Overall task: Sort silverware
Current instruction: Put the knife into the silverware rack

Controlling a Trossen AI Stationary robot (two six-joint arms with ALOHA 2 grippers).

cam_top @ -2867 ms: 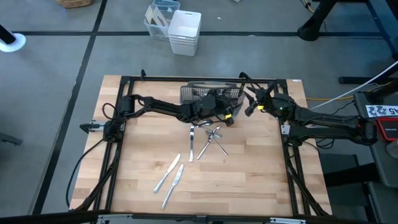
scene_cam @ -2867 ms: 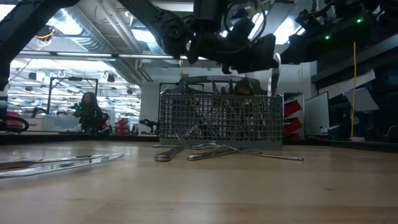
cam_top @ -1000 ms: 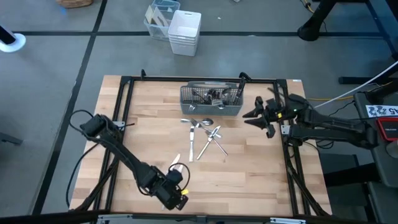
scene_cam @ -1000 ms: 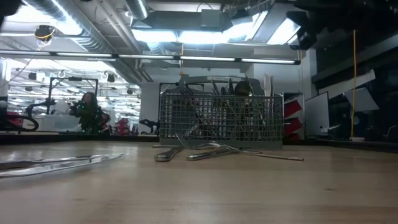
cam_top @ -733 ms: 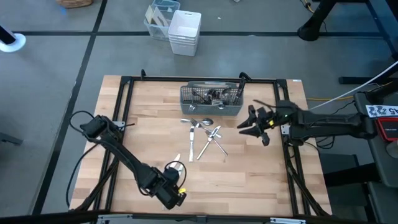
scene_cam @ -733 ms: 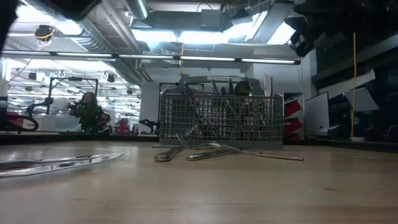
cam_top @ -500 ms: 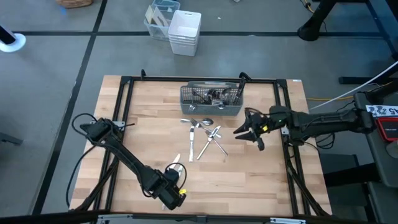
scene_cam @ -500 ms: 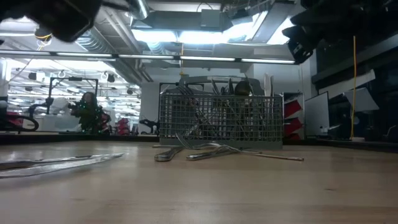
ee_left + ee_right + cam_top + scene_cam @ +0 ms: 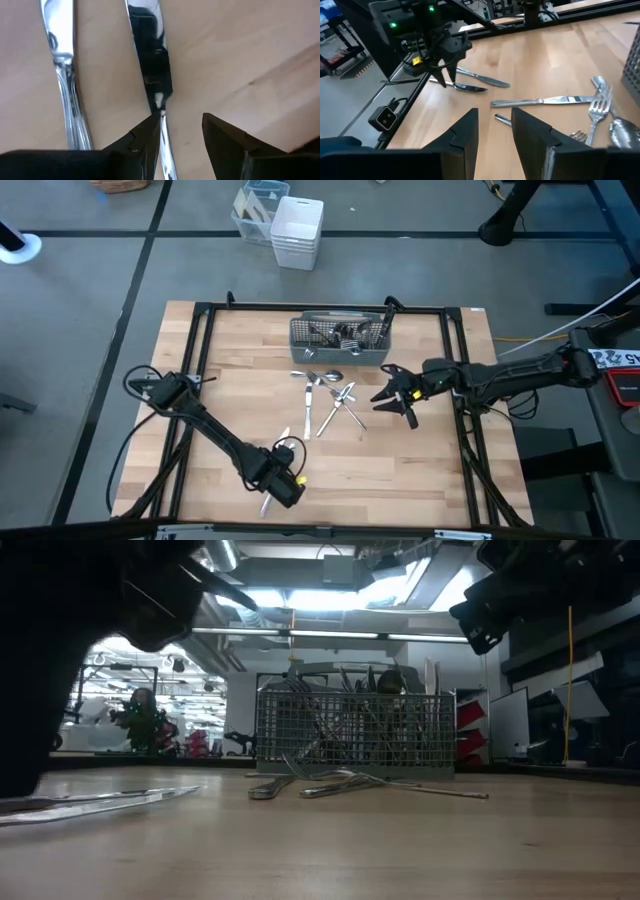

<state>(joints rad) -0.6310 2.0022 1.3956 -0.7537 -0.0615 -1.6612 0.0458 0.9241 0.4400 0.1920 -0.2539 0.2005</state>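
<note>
Across the pale wood tabletop [image 9: 410, 470], framed by black rails, you have a grey mesh caddy [image 9: 339, 340] at the far edge, already stuffed with upright pieces. Just in front of it lies a loose cluster of silverware [image 9: 330, 395], forks and spoons crossing each other. Two knives [image 9: 470, 82] lie nearer the front edge, side by side and well apart from the cluster. Beyond the tabletop you see grey floor with dark seams and a white slatted bin [image 9: 297, 232]. From table height the room behind shows bright ceiling lights, pipework and a person [image 9: 143, 720] far off.

Your left hand [image 9: 283, 483] is down low at the front, over the two knives; its fingers [image 9: 145, 137] stand a little apart, astride the handle of one knife, nothing gripped. Your right hand [image 9: 390, 397] hovers just beside the cluster, on its right, fingers [image 9: 465, 132] parted and empty.

Compared with a few seconds ago, your left hand has come down from by the caddy to the knives at the front, and your right hand has moved forward from beside the caddy's right end to the right of the cluster. The silverware and caddy have not moved.
</note>
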